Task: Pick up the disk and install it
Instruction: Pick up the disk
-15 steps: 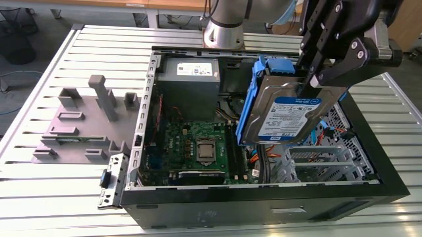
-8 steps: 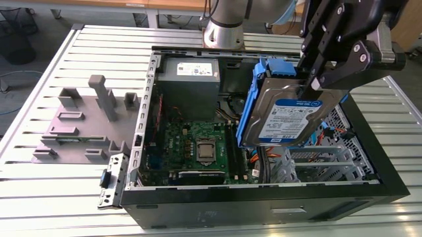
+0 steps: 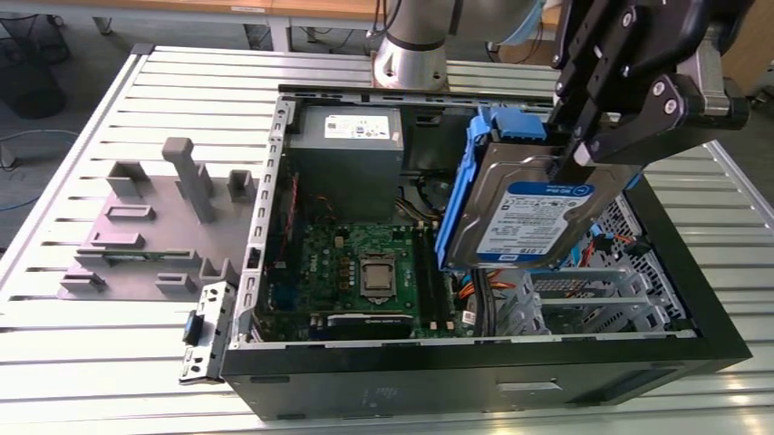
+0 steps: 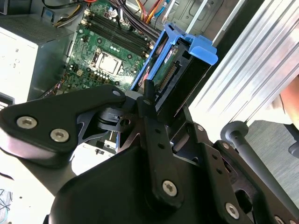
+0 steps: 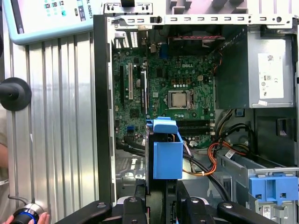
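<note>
From my station the disk shows as silver metal with a white-and-blue label, framed by a bright blue carrier. The tool is black, with silver screw heads. The computer case is black outside and bare grey metal within. I see its motherboard as green, dotted with black and silver parts. The power supply is dark grey with a white label. The desk is pale silver, striped by long grooves, and the fixture on it is plain grey. In the first wrist view I see orange, red and black cables and another blue bracket.
</note>
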